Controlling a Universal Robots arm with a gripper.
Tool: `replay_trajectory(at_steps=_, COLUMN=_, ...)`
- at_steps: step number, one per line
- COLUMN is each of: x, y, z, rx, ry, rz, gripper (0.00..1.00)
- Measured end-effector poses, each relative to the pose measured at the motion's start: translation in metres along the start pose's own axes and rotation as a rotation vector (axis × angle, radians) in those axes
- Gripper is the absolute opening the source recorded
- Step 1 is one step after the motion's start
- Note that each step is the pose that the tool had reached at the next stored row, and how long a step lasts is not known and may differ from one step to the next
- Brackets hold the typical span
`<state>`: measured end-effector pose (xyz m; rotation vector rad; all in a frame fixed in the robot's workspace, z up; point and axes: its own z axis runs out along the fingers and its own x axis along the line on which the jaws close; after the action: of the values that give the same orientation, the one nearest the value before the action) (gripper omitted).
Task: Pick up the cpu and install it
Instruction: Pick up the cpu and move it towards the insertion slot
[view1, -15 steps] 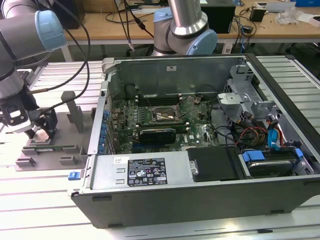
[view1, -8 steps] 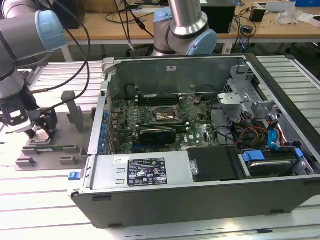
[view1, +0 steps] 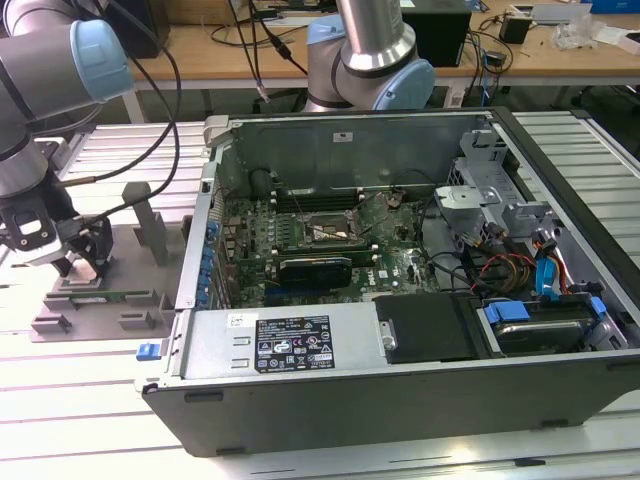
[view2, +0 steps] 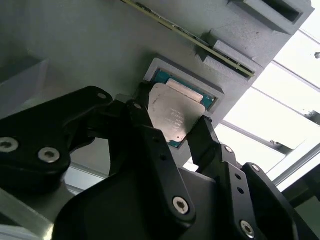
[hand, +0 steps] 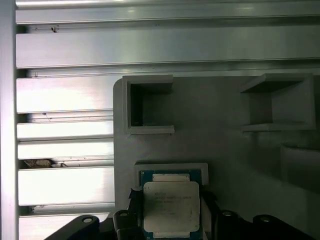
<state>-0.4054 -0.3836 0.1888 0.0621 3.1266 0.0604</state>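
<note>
Jaws closing on cpu (view2: 175, 112) in tray (view1: 125, 265) pocket
Tray at 9 o'clock of case (view1: 350, 400) in exterior view; keep grip sq on its edges, held level

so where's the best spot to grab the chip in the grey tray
Pinch the chip by two opposite side edges, coming straight down from above. It lies flat, metal top up, in a shallow square pocket of the tray, so its thin edges are likely the only hold.
</note>
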Motion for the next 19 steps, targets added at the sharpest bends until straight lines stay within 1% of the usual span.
replay_trajectory(at_steps=5, x=0.0000, y=0.0000, z=-0.0002, rx=-0.0001, ry=-0.0001, rz=0.000, gripper=0.55)
replay_trajectory(at_steps=6, x=0.0000, y=0.0000, z=-0.0009, rx=0.0001, ry=0.0002, rz=0.000, gripper=0.55)
replay_trajectory(at_steps=8, x=-0.0001, y=0.0002, z=-0.0049, rx=-0.0001, ry=0.0000, rz=0.000, gripper=0.55)
replay_trajectory(at_steps=10, x=-0.0001, y=0.0004, z=-0.0112, rx=-0.0003, ry=0.0001, rz=0.000, gripper=0.55)
replay_trajectory(at_steps=11, x=-0.0002, y=0.0007, z=-0.0167, rx=-0.0005, ry=0.0000, rz=0.000, gripper=0.55)
replay_trajectory(at_steps=13, x=-0.0003, y=0.0009, z=-0.0223, rx=-0.0006, ry=0.0000, rz=0.000, gripper=0.55)
replay_trajectory(at_steps=14, x=-0.0004, y=0.0011, z=-0.0280, rx=-0.0006, ry=0.0000, rz=0.000, gripper=0.55)
replay_trajectory(at_steps=18, x=-0.0005, y=0.0016, z=-0.0401, rx=-0.0006, ry=0.0000, rz=0.000, gripper=0.55)
replay_trajectory(at_steps=19, x=-0.0006, y=0.0017, z=-0.0445, rx=-0.0006, ry=0.0000, rz=0.000, gripper=0.55)
